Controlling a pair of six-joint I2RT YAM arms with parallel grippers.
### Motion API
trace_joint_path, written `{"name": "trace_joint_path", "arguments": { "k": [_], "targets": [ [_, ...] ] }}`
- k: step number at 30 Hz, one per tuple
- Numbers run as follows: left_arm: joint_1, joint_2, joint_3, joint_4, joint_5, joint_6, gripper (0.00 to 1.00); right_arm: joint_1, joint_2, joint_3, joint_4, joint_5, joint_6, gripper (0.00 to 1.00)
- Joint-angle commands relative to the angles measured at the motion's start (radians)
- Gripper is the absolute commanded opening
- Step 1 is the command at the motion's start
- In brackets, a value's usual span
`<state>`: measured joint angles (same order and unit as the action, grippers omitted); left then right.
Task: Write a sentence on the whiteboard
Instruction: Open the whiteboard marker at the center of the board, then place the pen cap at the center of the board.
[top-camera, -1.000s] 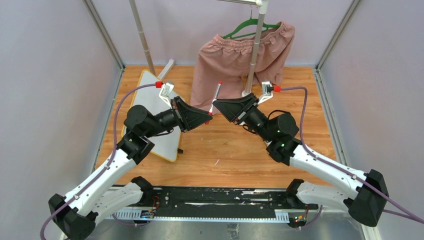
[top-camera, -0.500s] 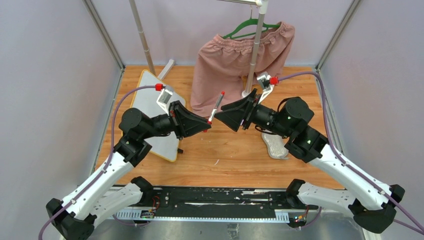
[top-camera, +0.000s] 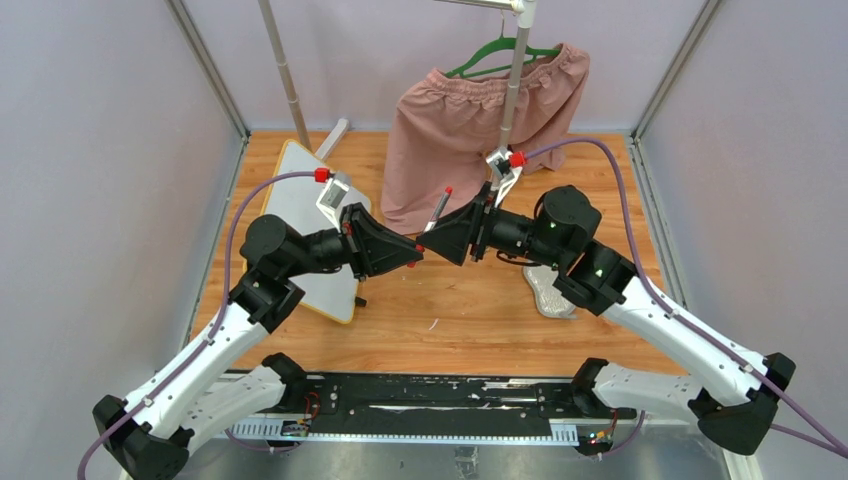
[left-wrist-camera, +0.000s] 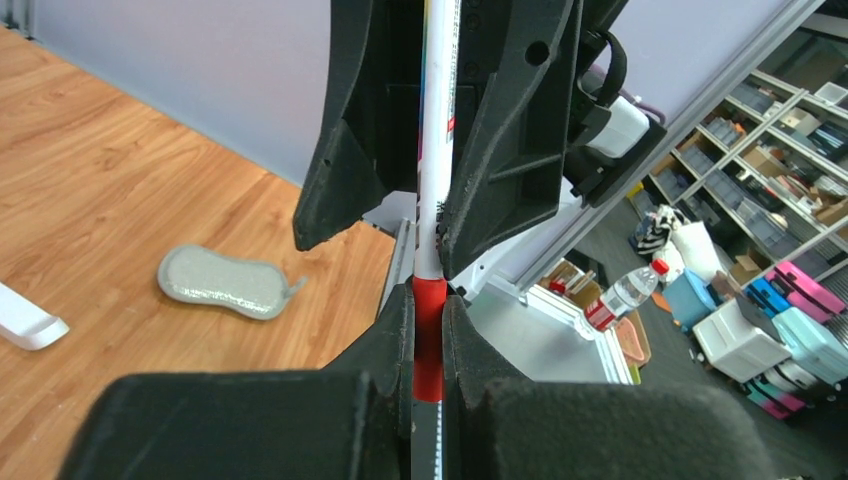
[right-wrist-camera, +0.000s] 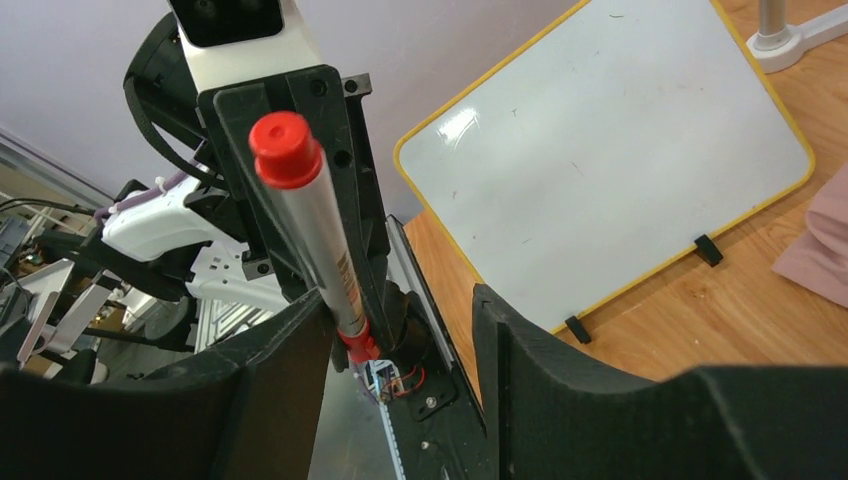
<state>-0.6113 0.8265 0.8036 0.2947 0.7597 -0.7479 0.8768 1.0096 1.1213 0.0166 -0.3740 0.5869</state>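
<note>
Gripping marker (left-wrist-camera: 438, 150), left end effector (left-wrist-camera: 428, 308), right end effector (right-wrist-camera: 400, 305) agape, whiteboard (right-wrist-camera: 600, 160) blank (yellow-framed)

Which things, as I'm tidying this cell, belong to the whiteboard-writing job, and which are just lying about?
Job: whiteboard; marker; left gripper, shut on the marker; right gripper, open around it.
Lying about: pink shorts; green hanger; grey pad.

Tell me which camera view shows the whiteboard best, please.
The right wrist view: the whiteboard shows most of its white surface, its yellow frame and two black feet, with no writing visible. In the top external view the left arm hides part of the whiteboard. The left wrist view does not show it.
</note>
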Motion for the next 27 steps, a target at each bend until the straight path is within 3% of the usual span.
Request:
{"name": "trace_joint_path", "arguments": {
  "k": [1,3,7,9,16,24,27],
  "targets": [
    [-0.007,-0.004,-0.008,0.019,0.027,-0.005,0.0,0.013,0.023,0.012,0.123,-0.022,0.056,0.56],
    [-0.007,-0.005,-0.009,0.018,0.027,-0.005,0.0,0.013,0.038,0.019,0.13,-0.025,0.058,0.46],
    [-0.008,-0.011,-0.015,0.018,0.027,-0.004,0.0,0.013,0.045,0.016,0.142,-0.024,0.056,0.11],
    [-0.007,-0.016,-0.017,0.012,0.025,0.006,0.0,0.013,0.032,0.006,0.138,-0.011,0.045,0.0],
    [-0.008,-0.085,-0.066,-0.136,-0.133,0.135,0.0,-0.029,-0.086,-0.023,0.006,0.224,-0.054,0.0],
    [-0.008,-0.126,-0.186,-0.184,-0.172,0.157,0.0,-0.149,-0.151,-0.056,-0.01,0.223,-0.015,0.0],
    [-0.008,-0.106,-0.178,-0.278,-0.258,0.207,0.0,-0.15,-0.164,-0.043,-0.055,0.24,-0.064,0.0]
  ]
}}
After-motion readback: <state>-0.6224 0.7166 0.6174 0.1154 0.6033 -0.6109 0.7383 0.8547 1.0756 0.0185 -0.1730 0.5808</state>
